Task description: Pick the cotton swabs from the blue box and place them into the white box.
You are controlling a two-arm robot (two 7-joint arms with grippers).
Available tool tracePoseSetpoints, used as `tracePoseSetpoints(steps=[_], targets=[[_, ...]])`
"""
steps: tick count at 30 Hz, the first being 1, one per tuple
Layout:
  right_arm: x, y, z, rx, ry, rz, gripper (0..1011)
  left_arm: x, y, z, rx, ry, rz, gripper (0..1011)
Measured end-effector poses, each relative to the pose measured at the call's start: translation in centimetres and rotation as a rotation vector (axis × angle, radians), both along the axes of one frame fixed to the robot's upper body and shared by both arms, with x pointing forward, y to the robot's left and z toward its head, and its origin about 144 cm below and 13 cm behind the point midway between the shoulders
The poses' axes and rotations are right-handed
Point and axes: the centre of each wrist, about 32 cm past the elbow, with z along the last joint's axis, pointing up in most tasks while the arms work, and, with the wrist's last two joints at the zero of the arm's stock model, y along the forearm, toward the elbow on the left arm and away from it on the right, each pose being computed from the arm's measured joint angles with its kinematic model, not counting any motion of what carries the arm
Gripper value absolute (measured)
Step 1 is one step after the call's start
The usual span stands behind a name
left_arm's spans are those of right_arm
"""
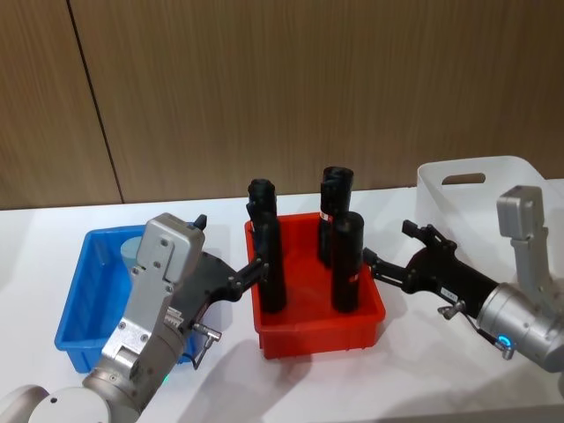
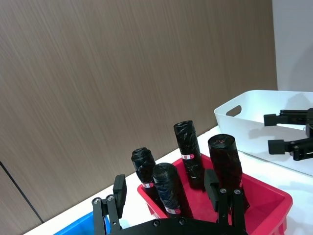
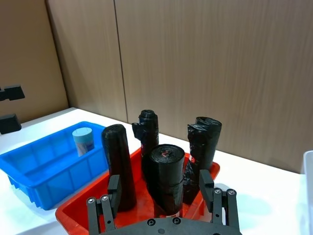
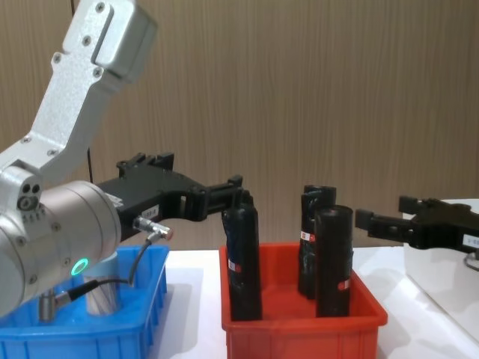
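Observation:
One jar of cotton swabs (image 3: 83, 140) with a pale blue lid stands upright in the back part of the blue box (image 3: 44, 166), partly hidden behind my left arm in the head view (image 1: 130, 250). The blue box (image 1: 84, 295) sits at the table's left. My left gripper (image 1: 227, 247) hovers open and empty over the gap between the blue box and the red bin, above and right of the jar. At the far right stands the white box (image 1: 476, 185). My right gripper (image 1: 394, 247) is open and empty, held between the red bin and the white box.
A red bin (image 1: 317, 322) in the middle holds several tall black rolls (image 1: 348, 260) with red-white labels, standing close to both grippers' fingertips. A brown wood-panel wall runs behind the white table. Bare tabletop lies in front of the bins.

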Motion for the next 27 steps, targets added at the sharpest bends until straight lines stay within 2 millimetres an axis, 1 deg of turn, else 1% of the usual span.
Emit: tracePoseSetpoints(steps=[1, 2, 10, 27], targets=[[0.6, -0.1, -0.1, 0.002, 0.001, 0.017, 1002, 0.0, 0.0, 0.0, 0.0, 0.0, 0.0, 1004], [0.6, -0.1, -0.1, 0.002, 0.001, 0.017, 1002, 0.0, 0.0, 0.0, 0.0, 0.0, 0.0, 1004], [2.4, -0.3, -0.5, 0.006, 0.005, 0.059, 1001, 0.0, 0.0, 0.0, 0.0, 0.0, 0.0, 1004], [5.5, -0.2, -1.3, 0.023, 0.013, 0.101, 1002, 0.0, 0.0, 0.0, 0.0, 0.0, 0.0, 1004]])
